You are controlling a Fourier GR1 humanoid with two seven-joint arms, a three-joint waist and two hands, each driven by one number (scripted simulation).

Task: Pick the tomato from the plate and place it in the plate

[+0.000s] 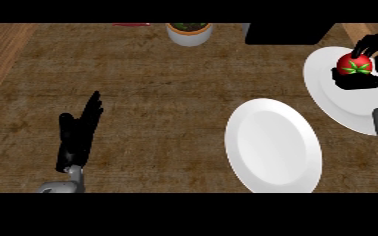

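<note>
Over on the left, the left hand rests above the brown table, fingers straight and open, pointing up the view, holding nothing. At the far edge, middle of the view, sits a small white pot with a plant in it, well apart from the action. Moving right, here's the near plate, white, bare. Just beyond it, at the right edge, the far plate, partly cut off by the view. And there's the tomato, red with a green star of a stem, over that far plate, with the right hand curled round it: dark fingers below and one arcing above. Whether it's lifted off the plate, I can't tell. That tomato looks light, round and smooth, likely slippery and soft enough to bruise, so cupping it round the middle seems the sensible hold. Next, I'd judge, the right hand lets go and draws back, leaving the tomato on the far plate.
</note>
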